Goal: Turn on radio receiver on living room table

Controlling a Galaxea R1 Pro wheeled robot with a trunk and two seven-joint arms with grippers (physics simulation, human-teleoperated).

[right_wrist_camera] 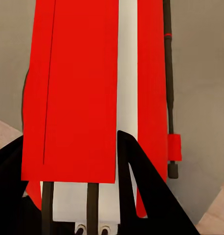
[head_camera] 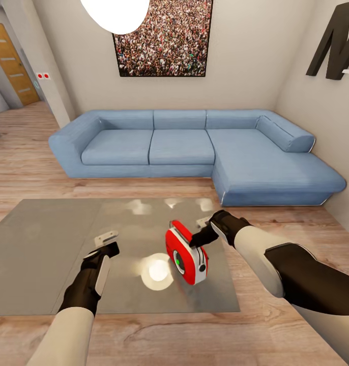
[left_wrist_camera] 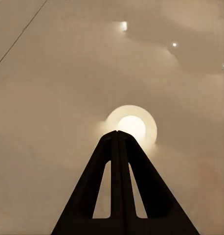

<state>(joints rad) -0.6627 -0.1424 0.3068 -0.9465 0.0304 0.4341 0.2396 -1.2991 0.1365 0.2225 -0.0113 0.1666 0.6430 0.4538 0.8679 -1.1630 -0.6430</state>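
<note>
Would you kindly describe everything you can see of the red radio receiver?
The radio receiver is small and red with rounded corners, a white side band, and a round dial with a green centre on its face; it looks like plastic. It is held up by the right gripper above the glossy grey table, near that table's right front part, beside a bright lamp reflection. The right gripper holds it from the right at its top; the right wrist view shows a thin dark rod along one side.
</note>
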